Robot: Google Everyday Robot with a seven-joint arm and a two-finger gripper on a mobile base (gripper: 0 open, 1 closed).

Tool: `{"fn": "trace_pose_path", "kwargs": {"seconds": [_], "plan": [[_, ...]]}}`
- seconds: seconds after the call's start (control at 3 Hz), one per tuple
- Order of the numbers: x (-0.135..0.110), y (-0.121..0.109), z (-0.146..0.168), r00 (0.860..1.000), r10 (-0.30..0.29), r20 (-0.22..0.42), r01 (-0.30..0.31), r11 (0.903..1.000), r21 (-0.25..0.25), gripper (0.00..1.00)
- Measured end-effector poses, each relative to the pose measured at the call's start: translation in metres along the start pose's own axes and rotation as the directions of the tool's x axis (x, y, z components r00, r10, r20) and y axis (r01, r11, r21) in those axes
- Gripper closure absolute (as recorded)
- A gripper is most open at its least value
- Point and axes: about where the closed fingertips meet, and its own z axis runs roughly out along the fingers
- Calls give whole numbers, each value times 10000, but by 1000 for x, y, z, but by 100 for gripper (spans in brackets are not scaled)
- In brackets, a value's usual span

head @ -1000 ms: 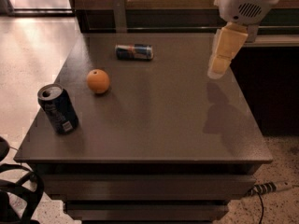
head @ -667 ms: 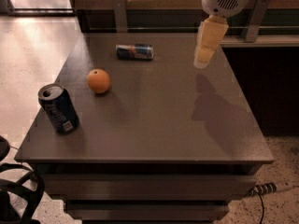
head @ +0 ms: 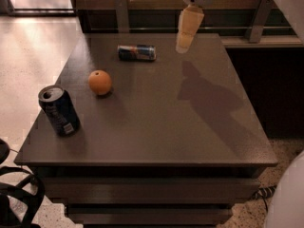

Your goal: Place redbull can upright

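The redbull can (head: 137, 52) lies on its side near the far edge of the dark table (head: 156, 127), long axis left to right. It is slim, blue and silver with a red mark at its middle. My gripper (head: 183, 46) hangs above the table's far side, to the right of the can and apart from it. It holds nothing that I can see.
An orange (head: 100, 82) sits left of centre, in front of the can. A wider dark navy can (head: 59, 110) with a white label stands upright at the front left. A railing (head: 123, 13) runs behind the table. A dark chair part (head: 14, 194) is at the bottom left.
My gripper has moved left and toward the far edge, closing on the lying can. The can, orange and navy can have not moved.
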Motion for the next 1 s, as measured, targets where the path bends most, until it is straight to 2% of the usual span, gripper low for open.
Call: {"fn": "trace_pose_path", "kwargs": {"seconds": [0.67,1.0], "plan": [[-21,-19,40,9980,-67,633,60,9999,108,0],[-52,-20,62,9915,-350,1254,284,9981,544,0]]}}
